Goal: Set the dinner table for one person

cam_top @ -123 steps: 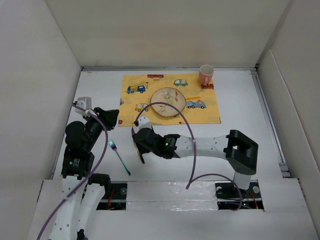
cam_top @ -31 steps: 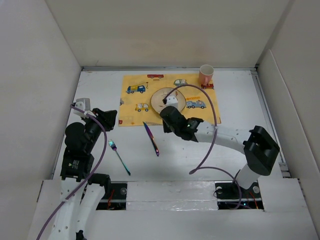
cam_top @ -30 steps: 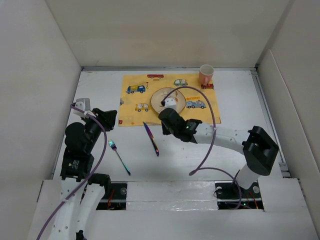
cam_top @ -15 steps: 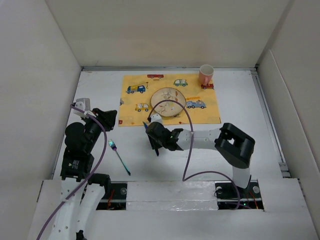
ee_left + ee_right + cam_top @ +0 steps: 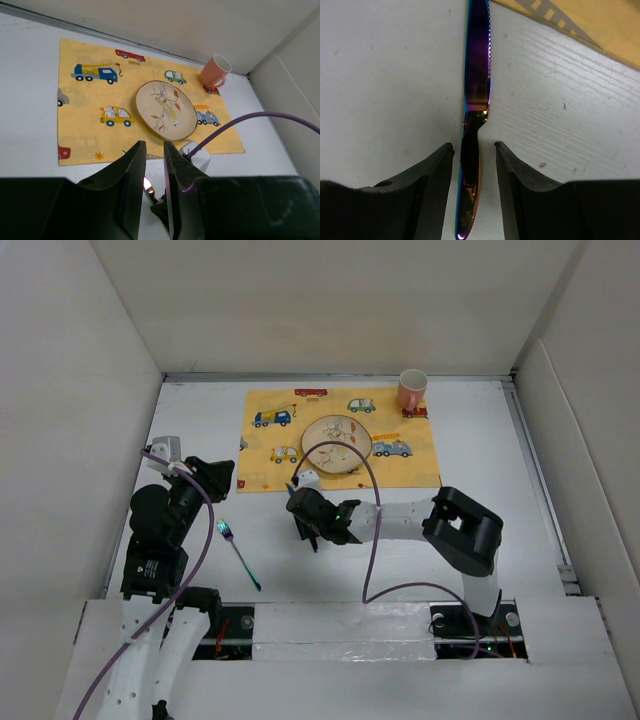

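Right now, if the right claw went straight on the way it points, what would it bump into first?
Probably the rainbow knife. Its handle lies inside the open right gripper, whose tips would land on the white table on either side. Depth is hard to judge.

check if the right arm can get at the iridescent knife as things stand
Probably yes: the right gripper is open and straddles the handle of the iridescent knife, which lies flat on the white table with nothing in the way.

Plain off-white panels (image 5: 330, 300) wall the space on three sides.
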Controlling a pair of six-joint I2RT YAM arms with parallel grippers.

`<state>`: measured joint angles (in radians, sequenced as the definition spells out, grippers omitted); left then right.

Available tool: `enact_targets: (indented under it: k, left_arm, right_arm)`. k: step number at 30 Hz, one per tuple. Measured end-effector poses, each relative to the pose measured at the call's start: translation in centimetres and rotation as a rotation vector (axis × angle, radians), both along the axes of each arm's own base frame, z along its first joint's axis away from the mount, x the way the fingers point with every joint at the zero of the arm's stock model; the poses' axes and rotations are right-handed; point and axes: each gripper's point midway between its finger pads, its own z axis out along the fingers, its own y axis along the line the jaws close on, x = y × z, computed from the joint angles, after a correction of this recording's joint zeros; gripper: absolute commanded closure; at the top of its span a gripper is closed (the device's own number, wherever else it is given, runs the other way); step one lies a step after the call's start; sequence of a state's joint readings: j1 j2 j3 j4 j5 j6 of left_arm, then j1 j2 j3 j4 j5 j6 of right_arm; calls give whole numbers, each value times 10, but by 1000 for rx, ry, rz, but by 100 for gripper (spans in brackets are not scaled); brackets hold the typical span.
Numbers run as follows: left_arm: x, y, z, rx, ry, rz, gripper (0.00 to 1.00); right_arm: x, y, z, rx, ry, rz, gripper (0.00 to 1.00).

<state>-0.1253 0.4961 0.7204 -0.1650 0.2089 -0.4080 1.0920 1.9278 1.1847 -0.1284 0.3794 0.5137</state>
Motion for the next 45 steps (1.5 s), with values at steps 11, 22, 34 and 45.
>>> enact_targets:
  k: [11, 22, 34, 45]
  left_arm:
    - [0, 0, 0, 0, 0, 0, 82]
    - [0, 0, 0, 0, 0, 0, 83]
    - [0, 0, 0, 0, 0, 0, 83]
    - [0, 0, 0, 0, 0, 0, 82]
  right_arm:
    - [-29, -2, -2, -34, -2, -3, 56]
    - [-24, -11, -3, -59, -37, -62, 81]
    - [-36, -30, -1, -82, -33, -57, 100]
    - [-37, -40, 65, 32, -89, -65, 100]
